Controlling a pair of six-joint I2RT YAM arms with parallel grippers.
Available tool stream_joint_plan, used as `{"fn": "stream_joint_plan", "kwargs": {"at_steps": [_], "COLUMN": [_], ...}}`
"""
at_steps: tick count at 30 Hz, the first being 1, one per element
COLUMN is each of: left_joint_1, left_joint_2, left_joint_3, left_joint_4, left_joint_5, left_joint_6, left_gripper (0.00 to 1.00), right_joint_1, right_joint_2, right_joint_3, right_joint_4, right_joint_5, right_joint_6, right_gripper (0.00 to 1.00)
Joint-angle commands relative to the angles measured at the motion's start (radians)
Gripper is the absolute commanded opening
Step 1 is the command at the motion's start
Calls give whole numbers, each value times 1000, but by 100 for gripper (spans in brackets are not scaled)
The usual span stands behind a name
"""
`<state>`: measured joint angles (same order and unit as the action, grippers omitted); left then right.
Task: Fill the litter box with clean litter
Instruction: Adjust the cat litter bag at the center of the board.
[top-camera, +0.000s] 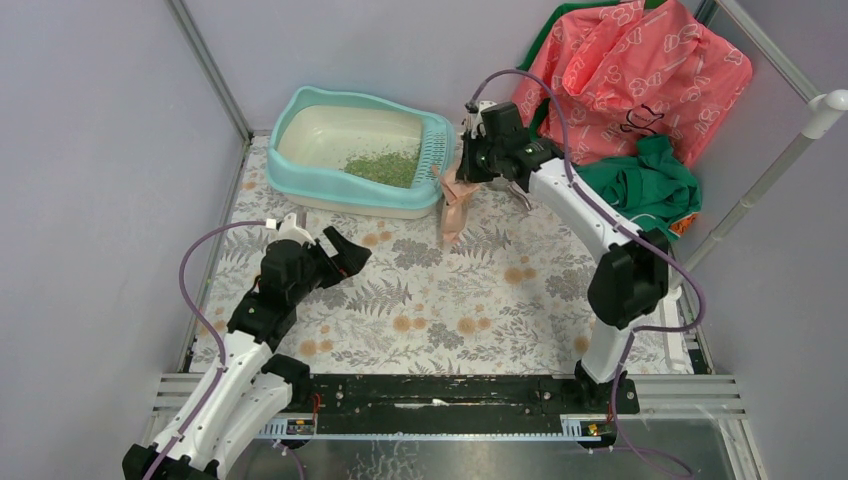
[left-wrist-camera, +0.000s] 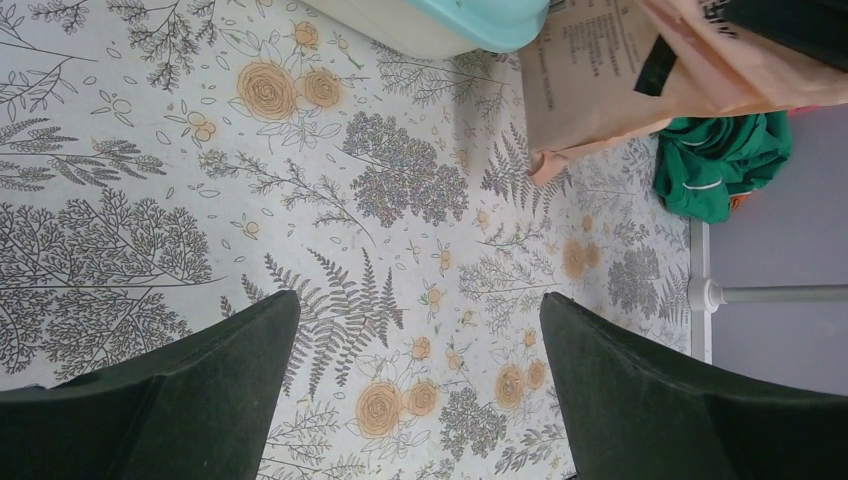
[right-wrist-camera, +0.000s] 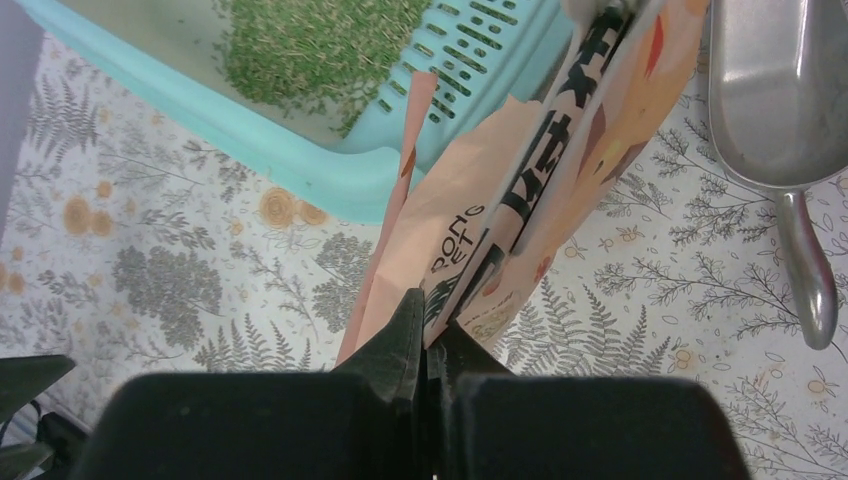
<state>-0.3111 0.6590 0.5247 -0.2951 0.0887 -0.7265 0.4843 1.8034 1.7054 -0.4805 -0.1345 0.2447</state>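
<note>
The light-teal litter box (top-camera: 300, 180) stands at the back left of the table, grille ledge (top-camera: 434, 152) on its right end. Green clean litter (top-camera: 385, 166) lies heaped in the basin beside the grille, also seen in the right wrist view (right-wrist-camera: 310, 45). My right gripper (right-wrist-camera: 430, 325) is shut on the edge of a peach-pink paper bag (right-wrist-camera: 560, 170), which hangs beside the box's right end (top-camera: 455, 205). My left gripper (left-wrist-camera: 420, 330) hovers open over the flowered table cloth, nothing between its fingers (left-wrist-camera: 230, 370).
A grey metal scoop (right-wrist-camera: 780, 110) lies on the cloth right of the bag. A big pink printed bag (top-camera: 630, 70) and a green cloth (top-camera: 640, 185) fill the back right corner. Frame posts and walls close in the sides.
</note>
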Motion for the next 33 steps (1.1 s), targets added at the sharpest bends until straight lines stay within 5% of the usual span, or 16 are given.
{"fn": "stream_joint_plan", "kwargs": {"at_steps": [1, 16, 25, 26, 30, 33], "left_joint_1": [8, 8, 7, 8, 7, 7], "left_joint_2": [-10, -10, -1, 0, -40, -56], "left_joint_3": [39, 48, 43, 45, 31, 37], "left_joint_4": [-9, -28, -53, -63, -80, -119], "left_joint_5": [-17, -23, -27, -39, -84, -136], "left_joint_6": [22, 27, 25, 21, 8, 9], "left_gripper": [99, 99, 99, 99, 99, 99], "right_joint_1": [-23, -124, -139, -139, -139, -139], "right_joint_2": [4, 166, 113, 101, 47, 2], "right_joint_3": [87, 159, -22, -52, -157, -217], "right_joint_4": [140, 218, 265, 278, 318, 333], "right_joint_5": [1, -4, 1, 1, -9, -17], "right_joint_6": [-47, -148, -105, -100, -79, -76], "right_gripper": [0, 0, 0, 4, 54, 76]}}
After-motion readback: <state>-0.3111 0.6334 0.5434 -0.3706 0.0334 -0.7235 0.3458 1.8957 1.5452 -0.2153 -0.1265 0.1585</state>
